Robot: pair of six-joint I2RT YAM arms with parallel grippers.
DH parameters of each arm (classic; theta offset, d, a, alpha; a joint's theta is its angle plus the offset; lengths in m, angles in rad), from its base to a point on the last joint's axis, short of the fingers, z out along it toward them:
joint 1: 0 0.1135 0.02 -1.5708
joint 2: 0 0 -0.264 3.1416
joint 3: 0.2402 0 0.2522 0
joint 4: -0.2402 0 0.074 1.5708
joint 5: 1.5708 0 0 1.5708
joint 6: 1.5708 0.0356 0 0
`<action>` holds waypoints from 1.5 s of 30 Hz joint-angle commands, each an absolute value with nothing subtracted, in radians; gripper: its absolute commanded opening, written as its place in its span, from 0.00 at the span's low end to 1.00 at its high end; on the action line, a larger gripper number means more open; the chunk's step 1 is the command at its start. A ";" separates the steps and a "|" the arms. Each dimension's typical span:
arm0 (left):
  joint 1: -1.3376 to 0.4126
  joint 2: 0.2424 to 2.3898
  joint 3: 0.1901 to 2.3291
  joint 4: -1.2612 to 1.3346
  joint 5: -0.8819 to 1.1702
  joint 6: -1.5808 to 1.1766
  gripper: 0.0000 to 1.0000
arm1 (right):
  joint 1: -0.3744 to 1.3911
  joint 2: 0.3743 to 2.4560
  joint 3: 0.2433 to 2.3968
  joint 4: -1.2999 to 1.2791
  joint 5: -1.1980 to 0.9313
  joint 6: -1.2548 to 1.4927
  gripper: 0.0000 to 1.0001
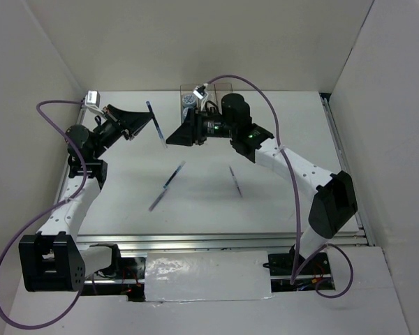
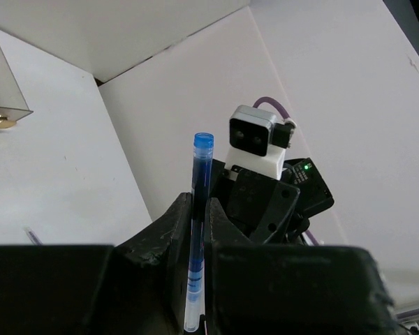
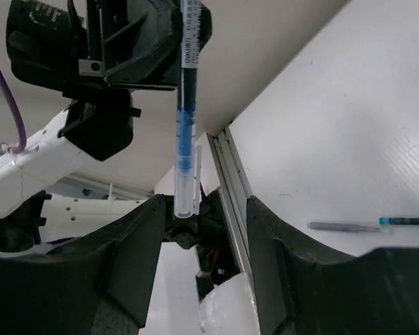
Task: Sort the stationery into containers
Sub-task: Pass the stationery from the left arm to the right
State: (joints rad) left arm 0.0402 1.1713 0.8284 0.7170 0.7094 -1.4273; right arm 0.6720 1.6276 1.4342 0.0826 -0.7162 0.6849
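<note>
Your left gripper clenched a blue pen, right gripper agape; other pens apparently lay unsorted.

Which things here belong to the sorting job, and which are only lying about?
Job: blue pen in the left gripper; loose pens; containers.
Lying about: purple cables; metal rail.
</note>
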 commanded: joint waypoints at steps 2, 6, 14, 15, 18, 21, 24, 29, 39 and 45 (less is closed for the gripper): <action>0.049 1.146 0.844 0.692 0.690 -1.459 0.00 | 0.683 1.654 1.473 0.175 -0.716 0.768 0.57; 0.049 1.149 0.851 0.683 0.680 -1.471 0.00 | 0.683 1.674 1.483 0.204 -0.715 0.828 0.57; 0.057 1.138 0.838 0.670 0.683 -1.470 0.00 | 0.681 1.698 1.480 0.248 -0.759 0.856 0.53; 0.055 1.138 0.836 0.670 0.683 -1.471 0.00 | 0.680 1.698 1.477 0.259 -0.765 0.851 0.52; 0.055 1.135 0.828 0.666 0.687 -1.468 0.00 | 0.680 1.706 1.483 0.265 -0.795 0.830 0.49; 0.055 1.137 0.821 0.664 0.692 -1.471 0.00 | 0.678 1.715 1.494 0.262 -0.818 0.798 0.47; 0.054 1.140 0.815 0.667 0.698 -1.471 0.00 | 0.680 1.720 1.500 0.262 -0.833 0.785 0.46; 0.060 1.141 0.811 0.678 0.710 -1.483 0.00 | 0.678 1.723 1.488 0.239 -0.833 0.749 0.46; 0.057 1.140 0.805 0.715 0.700 -1.503 0.00 | 0.678 1.730 1.494 0.242 -0.808 0.753 0.50; 0.058 1.143 0.802 0.739 0.692 -1.508 0.00 | 0.692 1.746 1.505 0.248 -0.813 0.756 0.47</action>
State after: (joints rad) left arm 0.0521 1.1667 0.8036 0.6632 0.6926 -1.4952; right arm 0.6727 1.7317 1.4551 0.1993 -0.8154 0.7650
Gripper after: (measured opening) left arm 0.208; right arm 0.483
